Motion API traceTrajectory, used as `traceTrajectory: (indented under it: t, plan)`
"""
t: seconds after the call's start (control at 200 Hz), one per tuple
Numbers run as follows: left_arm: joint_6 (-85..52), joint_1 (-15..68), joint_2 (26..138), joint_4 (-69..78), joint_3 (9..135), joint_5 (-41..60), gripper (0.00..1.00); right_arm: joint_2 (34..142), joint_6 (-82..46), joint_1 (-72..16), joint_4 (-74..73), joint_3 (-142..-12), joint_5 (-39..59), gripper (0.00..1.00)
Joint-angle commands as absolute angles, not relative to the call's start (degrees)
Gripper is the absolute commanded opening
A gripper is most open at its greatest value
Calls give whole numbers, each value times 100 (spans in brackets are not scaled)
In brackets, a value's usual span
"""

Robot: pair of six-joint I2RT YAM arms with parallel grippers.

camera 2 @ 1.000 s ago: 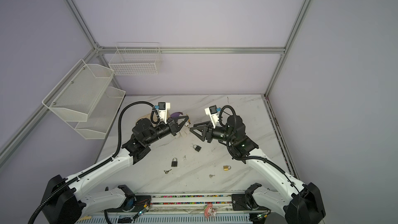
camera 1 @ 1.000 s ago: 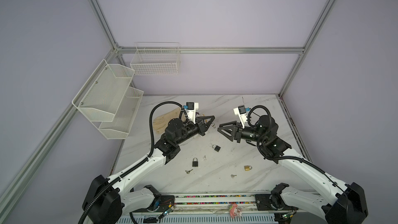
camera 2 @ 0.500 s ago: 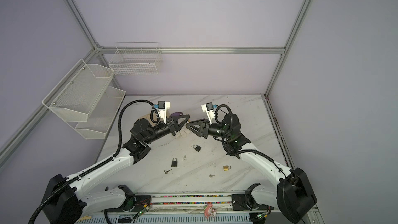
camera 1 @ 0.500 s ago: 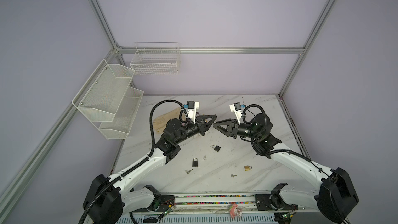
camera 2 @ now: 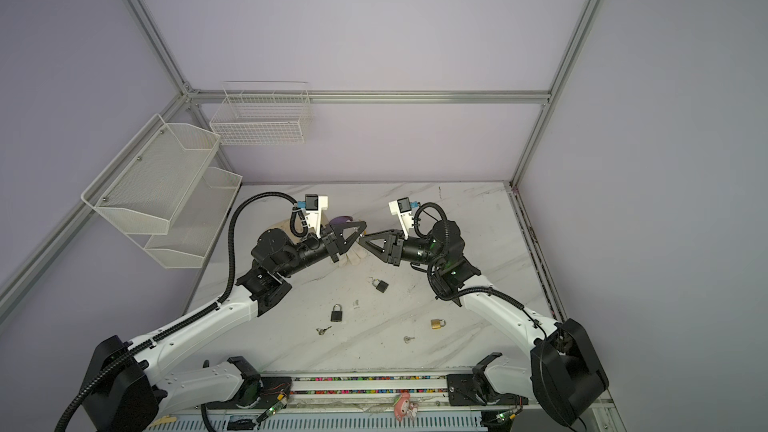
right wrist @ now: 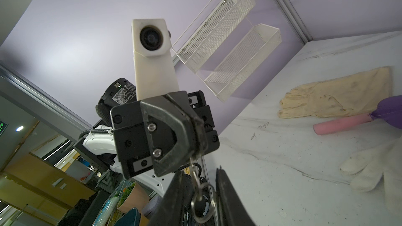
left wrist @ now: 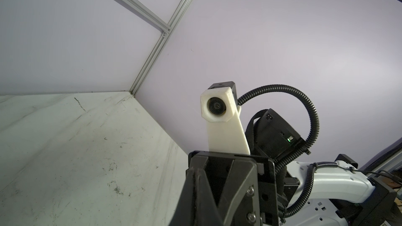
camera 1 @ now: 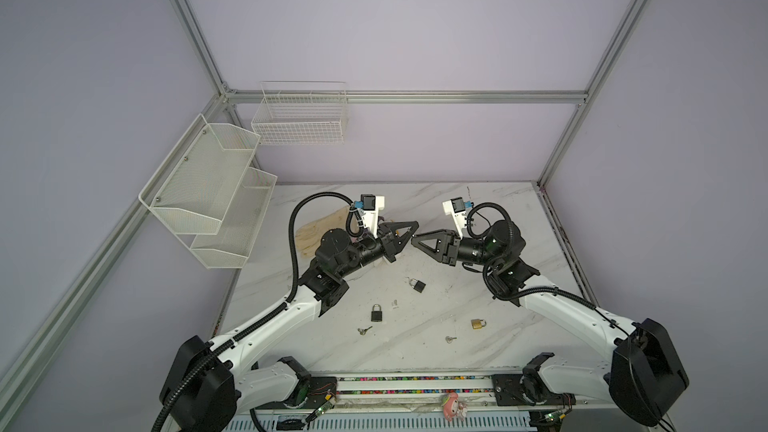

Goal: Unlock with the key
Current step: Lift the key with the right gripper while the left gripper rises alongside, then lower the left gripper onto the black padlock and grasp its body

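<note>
Both grippers meet tip to tip above the middle of the marble table [camera 1: 478,218]. My left gripper [camera 1: 409,236] [camera 2: 360,234] [left wrist: 196,196] is shut on a small silver key [right wrist: 194,177]. The key hangs from its tips, with a key ring [right wrist: 212,201] below. My right gripper [camera 1: 415,239] [camera 2: 362,239] [right wrist: 199,171] stands open, one finger on each side of the key ring with narrow gaps. On the table lie two black padlocks [camera 1: 376,312] [camera 1: 417,284] and a brass padlock [camera 1: 478,323], all apart from the grippers.
Two loose keys [camera 1: 364,330] [camera 1: 450,339] lie near the front. A beige glove [right wrist: 337,96], a white glove [right wrist: 378,170] and a pink-handled purple tool [right wrist: 343,123] lie behind the left arm. White mesh shelves [camera 1: 216,197] and a wire basket [camera 1: 301,118] hang on the left and back walls.
My right gripper has moved left up to the left gripper's tips, and its jaws have narrowed around the key ring. The left gripper has stayed put, shut.
</note>
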State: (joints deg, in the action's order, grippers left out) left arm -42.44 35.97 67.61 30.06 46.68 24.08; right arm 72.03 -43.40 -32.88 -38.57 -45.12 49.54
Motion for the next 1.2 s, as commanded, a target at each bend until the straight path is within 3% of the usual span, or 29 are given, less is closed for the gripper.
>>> traceTrajectory:
  t: [0.0, 0.055, 0.205, 0.265, 0.42, 0.57, 0.685, 0.745, 0.89, 1.195]
  plan:
    - [-4263, 3577, 6740, 3375, 4674, 2497, 0, 7229, -4449, -3274, -4219, -4500, 5021, 25]
    - [-4263, 3577, 6741, 3393, 4668, 2506, 0, 7233, -4455, -3270, -4214, -4500, 5004, 19]
    - [-4237, 3577, 6732, 3410, 4649, 2479, 0, 7170, -4446, -3265, -4211, -4474, 4905, 18]
    - [-4228, 3577, 6724, 3407, 4624, 2458, 0, 7132, -4431, -3261, -4210, -4465, 4865, 9]
    - [-4177, 3577, 6687, 3381, 4580, 2373, 0, 7069, -4447, -3252, -4204, -4457, 4793, 0]
    - [-4148, 3577, 6612, 3273, 4614, 2249, 0, 6981, -4506, -3228, -4149, -4401, 4634, 0]
    - [-4175, 3577, 6486, 2984, 4698, 2041, 43, 6851, -4457, -3090, -3715, -4372, 4494, 0]
    - [-4197, 3577, 6390, 2733, 4728, 1883, 55, 6766, -4447, -2963, -3360, -4343, 4451, 0]
    - [-4928, 3582, 6227, 1097, 4872, 676, 64, 6431, -4222, -2666, -2447, -4181, 4357, 0]
    - [-6054, 4349, 7087, -1086, 5284, -127, 70, 6185, -3227, -1857, -209, -3737, 3471, 0]
